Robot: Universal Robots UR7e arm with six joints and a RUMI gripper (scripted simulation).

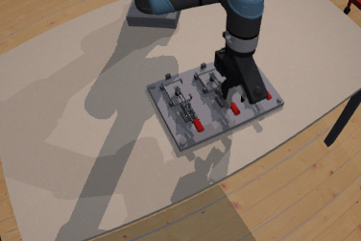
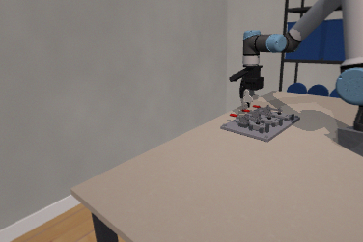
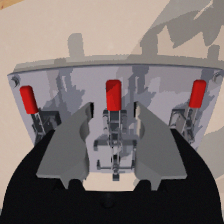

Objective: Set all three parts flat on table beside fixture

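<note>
Three red-handled metal toggle clamps (image 1: pixel 234 108) (image 2: pixel 246 111) (image 3: pixel 113 95) stand in a row on the flat grey rectangular fixture plate (image 1: pixel 169 114) (image 2: pixel 237 129) (image 3: pixel 92 80). The plate rests on the beige tabletop (image 1: pixel 58 129) (image 2: pixel 193 187) (image 3: pixel 30 40). Above the middle clamp, the black-and-grey end effector (image 1: pixel 233 100) (image 2: pixel 247 106) (image 3: pixel 113 103) is partly spread, its fingers gripping nothing. In the top view, the dark grey block-shaped arm base (image 1: pixel 152 20) (image 2: pixel 354 144) stands at the far side.

Broad grey shadows are being thrown across the left of the top view — moderately lit — while straight edges are being bowed there.
</note>
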